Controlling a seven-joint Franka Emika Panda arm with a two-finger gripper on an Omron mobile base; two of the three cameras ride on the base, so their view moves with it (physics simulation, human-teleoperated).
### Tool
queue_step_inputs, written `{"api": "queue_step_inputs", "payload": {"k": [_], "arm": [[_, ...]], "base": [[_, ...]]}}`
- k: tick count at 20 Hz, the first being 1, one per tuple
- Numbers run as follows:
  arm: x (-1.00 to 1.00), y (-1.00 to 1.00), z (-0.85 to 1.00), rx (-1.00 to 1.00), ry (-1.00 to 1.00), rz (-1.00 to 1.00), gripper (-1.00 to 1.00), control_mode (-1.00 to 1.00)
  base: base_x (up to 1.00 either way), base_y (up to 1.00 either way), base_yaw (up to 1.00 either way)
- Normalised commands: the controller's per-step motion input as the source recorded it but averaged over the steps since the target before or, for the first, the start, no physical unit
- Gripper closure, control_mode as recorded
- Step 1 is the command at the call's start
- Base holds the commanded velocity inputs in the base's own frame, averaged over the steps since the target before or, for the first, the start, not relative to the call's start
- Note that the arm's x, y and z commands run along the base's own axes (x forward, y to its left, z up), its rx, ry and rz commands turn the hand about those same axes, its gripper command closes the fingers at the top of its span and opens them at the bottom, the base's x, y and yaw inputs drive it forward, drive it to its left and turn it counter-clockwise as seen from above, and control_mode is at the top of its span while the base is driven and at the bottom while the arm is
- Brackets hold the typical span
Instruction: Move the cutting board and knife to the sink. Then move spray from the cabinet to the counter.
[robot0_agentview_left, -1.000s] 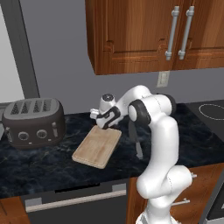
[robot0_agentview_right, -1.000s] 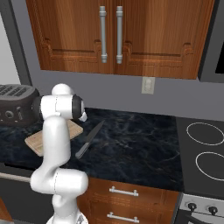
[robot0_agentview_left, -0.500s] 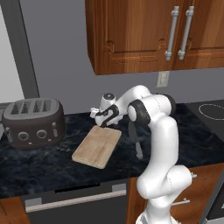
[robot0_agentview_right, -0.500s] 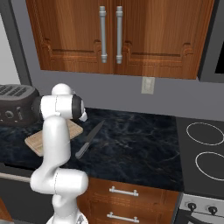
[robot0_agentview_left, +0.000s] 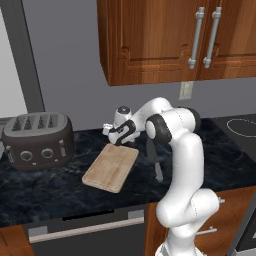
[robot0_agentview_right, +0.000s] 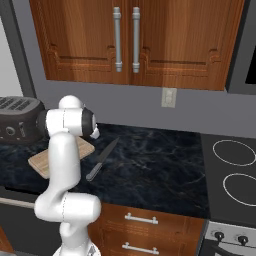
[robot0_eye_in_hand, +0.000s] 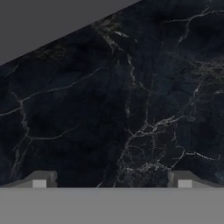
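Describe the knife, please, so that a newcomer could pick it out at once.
Start at the toaster on the black counter. Right of it lies the tan board, and just right of that the knife lies flat on the bare counter. It is the slim, dark grey thing there.

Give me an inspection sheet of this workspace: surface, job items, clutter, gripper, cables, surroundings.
Surface: black marble-look counter, no spills seen.
Job's things: cutting board flat on the counter; knife beside it, on the counter; cabinet doors closed, so spray not visible.
Clutter: dark toaster next to the board.
Grippers: gripper open, empty, above the board's far end.
Cables: nothing seen.
Surroundings: wall outlet, stove burners, drawers under the counter.
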Motion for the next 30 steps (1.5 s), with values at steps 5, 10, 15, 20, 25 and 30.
{"api": "queue_step_inputs", "payload": {"k": [5, 10, 15, 20, 25, 30], "arm": [[-0.33, 0.15, -0.23, 0.0, 0.0, 0.0, -1.0, -1.0], [-0.4, 0.18, -0.25, 0.0, 0.0, 0.0, -1.0, -1.0], [-0.42, 0.16, -0.27, 0.0, 0.0, 0.0, -1.0, -1.0], [-0.43, 0.18, -0.29, 0.0, 0.0, 0.0, -1.0, -1.0], [-0.46, 0.2, -0.29, 0.0, 0.0, 0.0, -1.0, -1.0], [-0.46, 0.22, -0.3, 0.0, 0.0, 0.0, -1.0, -1.0]], "base": [[0.0, 0.0, 0.0], [0.0, 0.0, 0.0], [0.0, 0.0, 0.0], [0.0, 0.0, 0.0], [0.0, 0.0, 0.0], [0.0, 0.0, 0.0]]}}
